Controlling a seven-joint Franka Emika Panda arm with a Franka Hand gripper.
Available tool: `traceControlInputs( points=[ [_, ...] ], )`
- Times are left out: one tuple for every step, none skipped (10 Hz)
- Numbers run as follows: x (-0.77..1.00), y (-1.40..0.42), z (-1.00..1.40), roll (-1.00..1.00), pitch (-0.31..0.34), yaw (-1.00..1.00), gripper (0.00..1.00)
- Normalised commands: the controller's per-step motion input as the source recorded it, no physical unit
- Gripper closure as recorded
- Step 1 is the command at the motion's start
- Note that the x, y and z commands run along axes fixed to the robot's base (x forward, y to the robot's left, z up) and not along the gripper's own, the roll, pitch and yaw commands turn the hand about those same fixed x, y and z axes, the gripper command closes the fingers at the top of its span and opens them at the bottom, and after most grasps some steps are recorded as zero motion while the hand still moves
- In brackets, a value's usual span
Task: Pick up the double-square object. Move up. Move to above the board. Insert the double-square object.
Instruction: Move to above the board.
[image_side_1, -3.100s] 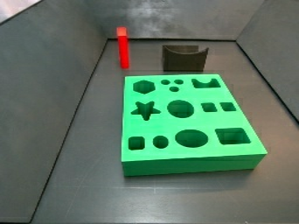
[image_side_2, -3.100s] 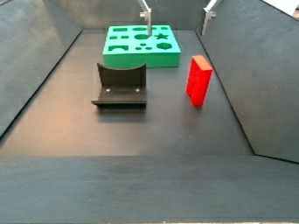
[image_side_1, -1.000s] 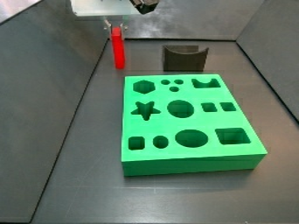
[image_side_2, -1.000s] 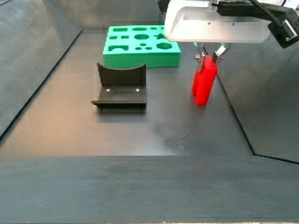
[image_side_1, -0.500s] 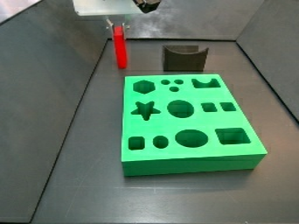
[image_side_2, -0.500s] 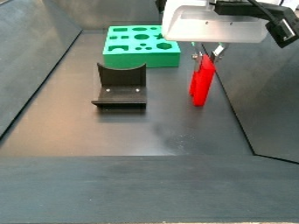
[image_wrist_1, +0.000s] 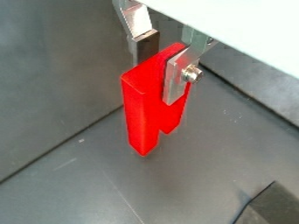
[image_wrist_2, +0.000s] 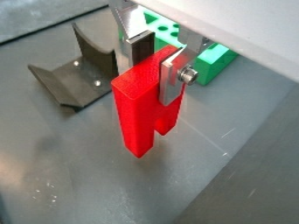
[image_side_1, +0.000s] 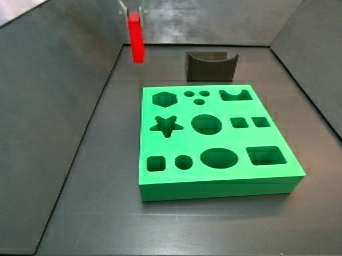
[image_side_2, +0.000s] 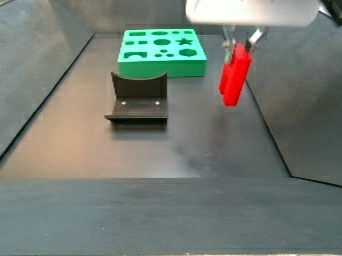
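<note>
Clearly gripped: flat silver fingers (image_wrist_1: 177, 73) of the gripper (image_wrist_1: 162, 54) clamped on the upper part of the bright red tall plastic double-square object (image_wrist_1: 149, 109), which hangs upright and clear of the dark floor in both wrist views and sits high near the back wall in a side view (image_side_1: 136, 37). Judged to be the lift, with the carry to the thick bright green rectangular board (image_side_1: 215, 139) of shaped cut-outs next. Best done by rising straight, keeping the red piece (image_side_2: 235, 76) vertical and the clamp unchanged, so no slip or twist between the pads. Worth gaining enough height to pass well over the dark grey curved block (image_side_2: 136, 98), which stands behind the board (image_side_2: 162, 52) in that side view. Only then a level traverse, ending squarely over the matching hole. Which cut-out fits cannot be told for certain from these views.
</note>
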Motion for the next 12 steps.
traceControlInputs(
  points=[
    [0.33,0.29,1.00,0.22,-0.496,0.28,1.00],
    [0.34,0.30,1.00,0.23,-0.445,0.26,1.00],
    [0.29,0.26,1.00,0.21,-0.331,0.19,1.00],
    [0.25,0.22,1.00,0.18,-0.225,0.14,1.00],
    [0.20,0.19,0.93,0.14,-0.128,0.09,1.00],
    [0.12,0.11,0.69,0.09,-0.017,0.05,1.00],
    [0.08,0.07,0.53,0.07,0.033,0.04,1.00],
    [0.03,0.04,0.33,0.08,0.059,0.03,1.00],
    [0.02,0.03,0.23,0.08,0.063,0.03,1.00],
    [0.20,-1.00,0.28,-0.09,0.931,-0.66,1.00],
    [0.21,-1.00,0.29,-0.09,0.884,-0.57,1.00],
    [0.22,-1.00,0.29,-0.08,0.778,-0.42,1.00]
  ],
)
